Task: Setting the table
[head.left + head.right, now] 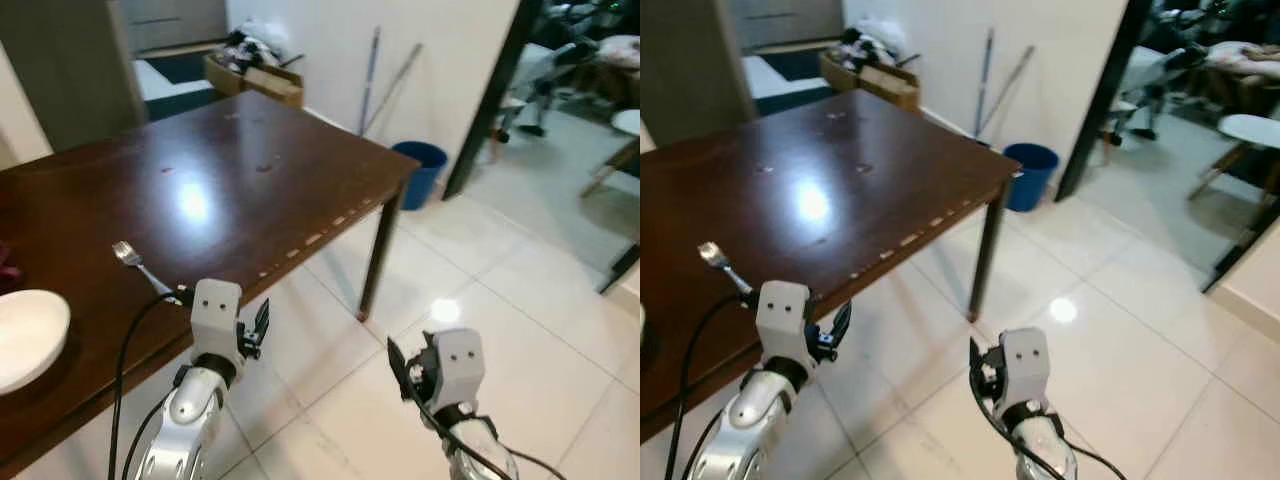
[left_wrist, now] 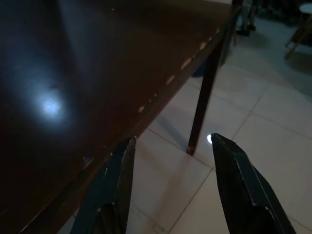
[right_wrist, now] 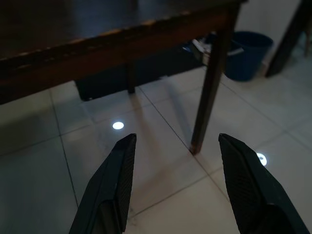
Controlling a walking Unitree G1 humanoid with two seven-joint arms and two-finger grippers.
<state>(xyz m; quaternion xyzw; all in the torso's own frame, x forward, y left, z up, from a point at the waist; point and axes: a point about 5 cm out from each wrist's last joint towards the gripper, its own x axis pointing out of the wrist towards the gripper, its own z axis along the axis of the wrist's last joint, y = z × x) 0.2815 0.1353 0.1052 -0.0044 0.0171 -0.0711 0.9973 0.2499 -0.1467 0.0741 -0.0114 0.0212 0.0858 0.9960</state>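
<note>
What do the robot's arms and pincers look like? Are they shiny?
Yes! Both arms are shiny silver metal. Each wrist carries a white box with two small dark dots. The left pincer and right pincer each have two long black fingers that taper to a point. Black cables loop along both arms.

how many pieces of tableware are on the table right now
2: a fork near the table's front edge, and a white bowl at its left end. More may lie beyond the frame's left edge.

Dark wooden table [image 1: 250, 150]: fork [image 1: 138, 262], white bowl [image 1: 28, 335].
</note>
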